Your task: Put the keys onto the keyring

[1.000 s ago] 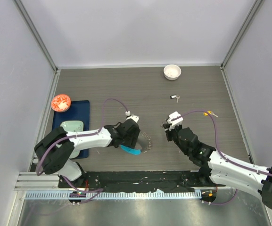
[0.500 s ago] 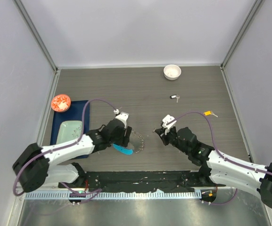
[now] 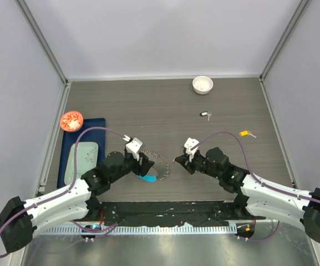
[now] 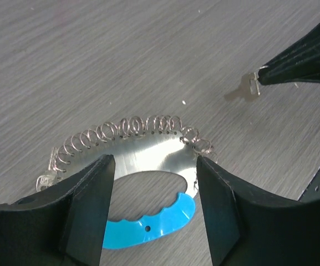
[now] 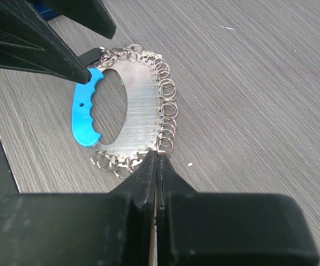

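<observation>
Grey wood-grain table point(image 3: 121, 105) carries everything. Nearest, the left gripper point(image 4: 154, 166) stands astride the keyring point(image 4: 148, 152). Its fingers are wide and hover above the plate, and the blue grip lies toward the wrist. The right gripper point(image 4: 262, 77) comes from the right, clamped on one small key point(image 4: 243, 91). The long axis of this key points at the coiled edge, close to it. I judge that this arm must do the threading. Farther away lie a black-tagged key point(image 3: 205, 114) and a yellow-tagged key point(image 3: 247, 133).
</observation>
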### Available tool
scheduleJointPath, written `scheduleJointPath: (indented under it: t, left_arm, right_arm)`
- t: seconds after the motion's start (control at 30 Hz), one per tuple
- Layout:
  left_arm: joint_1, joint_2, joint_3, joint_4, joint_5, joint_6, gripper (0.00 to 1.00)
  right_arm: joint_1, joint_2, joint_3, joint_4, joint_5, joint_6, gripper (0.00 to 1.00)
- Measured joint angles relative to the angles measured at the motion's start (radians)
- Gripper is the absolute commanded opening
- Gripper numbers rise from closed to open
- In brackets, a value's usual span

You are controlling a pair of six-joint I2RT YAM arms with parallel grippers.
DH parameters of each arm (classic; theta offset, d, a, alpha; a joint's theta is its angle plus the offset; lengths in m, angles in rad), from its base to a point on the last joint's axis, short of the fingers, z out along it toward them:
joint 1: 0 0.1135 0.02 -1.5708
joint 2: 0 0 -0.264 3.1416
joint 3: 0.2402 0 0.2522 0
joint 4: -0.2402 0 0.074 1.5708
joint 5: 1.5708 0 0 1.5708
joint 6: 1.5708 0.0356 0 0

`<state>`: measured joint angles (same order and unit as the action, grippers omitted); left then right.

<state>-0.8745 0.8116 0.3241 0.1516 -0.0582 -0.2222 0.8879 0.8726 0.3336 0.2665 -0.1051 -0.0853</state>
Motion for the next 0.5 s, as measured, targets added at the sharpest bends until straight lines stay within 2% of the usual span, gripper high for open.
scheduleJointPath:
  t: [0.17, 0.5]
  left_arm:
    - [0.000, 0.044, 0.014, 0.028, -0.043, -0.027, 0.66]
    - [0.000, 0.251, 0.217, -0.134, -0.227, -0.252, 0.63]
  right_arm:
    - [0.000, 0.028, 0.021, -0.006, 0.045, 0.008, 0.01]
    - [0.000, 0.082, 0.037, 0.001, 0.349, 0.048, 0.01]
